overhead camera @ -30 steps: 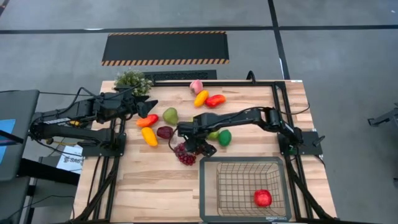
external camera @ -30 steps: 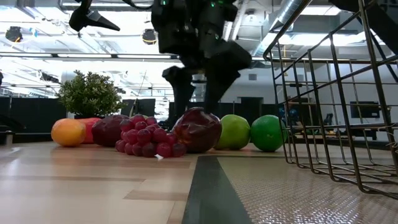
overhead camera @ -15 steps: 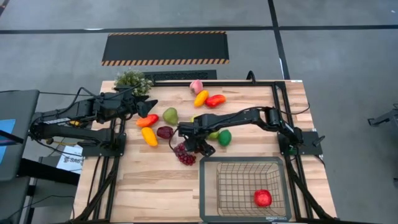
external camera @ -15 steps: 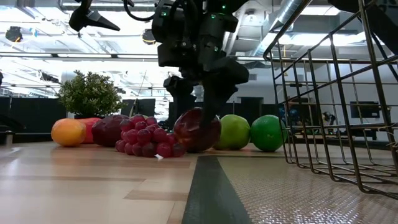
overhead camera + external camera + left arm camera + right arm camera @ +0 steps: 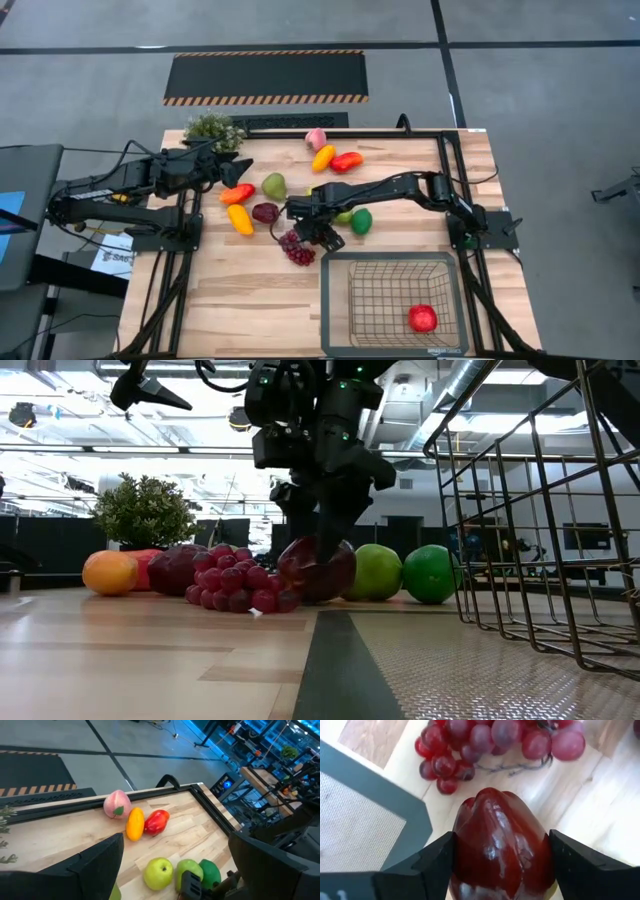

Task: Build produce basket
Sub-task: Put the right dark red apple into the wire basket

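**Right gripper astride a dark red pepper beside the basket**

Take the basket [image 5: 393, 258] as your landmark: it sits at the table's near right corner, and one red apple [image 5: 422, 318] lies in its near right part.

Your right gripper [image 5: 318, 234] is low at the table just off the basket's far left corner. Its two fingers [image 5: 437, 856] stand one on each side of a dark red pepper [image 5: 501, 847]; in the right wrist view each finger lies against the pepper's flank, so the gripper pinches it. In the low view the pepper [image 5: 316, 570] rests on the table with the gripper down over its top. A bunch of purple grapes [image 5: 297, 248] lies near the pepper, on the side away from the basket.

Beyond the basket's far edge you see a lime [image 5: 361, 221] and a green apple [image 5: 343, 216] side by side. Farther from the basket, toward the table's left, lie a dark red fruit [image 5: 265, 212], a green pear [image 5: 274, 185], a yellow pepper [image 5: 240, 219] and an orange-red pepper [image 5: 237, 194]. At the table's far edge, well apart from the basket, a pink peach [image 5: 316, 139], a yellow-orange pepper [image 5: 323, 157] and a red pepper [image 5: 346, 161] form a small group.

Your left gripper [image 5: 243, 168] hangs over the far left of the table, near the potted plant [image 5: 213, 129], its fingers [image 5: 95, 863] spread wide and holding nothing.
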Robot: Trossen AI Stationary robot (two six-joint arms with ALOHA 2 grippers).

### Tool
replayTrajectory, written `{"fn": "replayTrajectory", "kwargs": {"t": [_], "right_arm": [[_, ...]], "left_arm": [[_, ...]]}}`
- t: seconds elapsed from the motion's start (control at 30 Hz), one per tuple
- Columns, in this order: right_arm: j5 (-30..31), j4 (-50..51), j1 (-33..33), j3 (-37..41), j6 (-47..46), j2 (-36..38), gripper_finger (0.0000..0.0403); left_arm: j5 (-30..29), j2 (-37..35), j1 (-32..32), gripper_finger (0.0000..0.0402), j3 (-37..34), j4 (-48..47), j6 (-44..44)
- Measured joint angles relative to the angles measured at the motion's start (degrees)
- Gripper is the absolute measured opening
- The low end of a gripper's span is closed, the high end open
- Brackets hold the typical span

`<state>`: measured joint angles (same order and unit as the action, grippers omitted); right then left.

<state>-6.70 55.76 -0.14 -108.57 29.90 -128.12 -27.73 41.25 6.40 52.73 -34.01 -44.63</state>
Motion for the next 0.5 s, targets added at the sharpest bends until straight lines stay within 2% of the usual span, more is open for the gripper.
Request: {"fn": "replayTrajectory", "kwargs": {"t": [0.27,0.5], "right_arm": [[-0.13,3.5,-1.67,-3.67,-5.79,8.32,0.0291],[-0.66,9.19,-3.43,-4.27,-17.51,22.22,0.0292]], "left_arm": [[0.02,0.0,0.01,0.0347,0.0,0.03,-0.06],[0.04,0.02,0.01,0.0347,0.0,0.16,-0.08]]}}
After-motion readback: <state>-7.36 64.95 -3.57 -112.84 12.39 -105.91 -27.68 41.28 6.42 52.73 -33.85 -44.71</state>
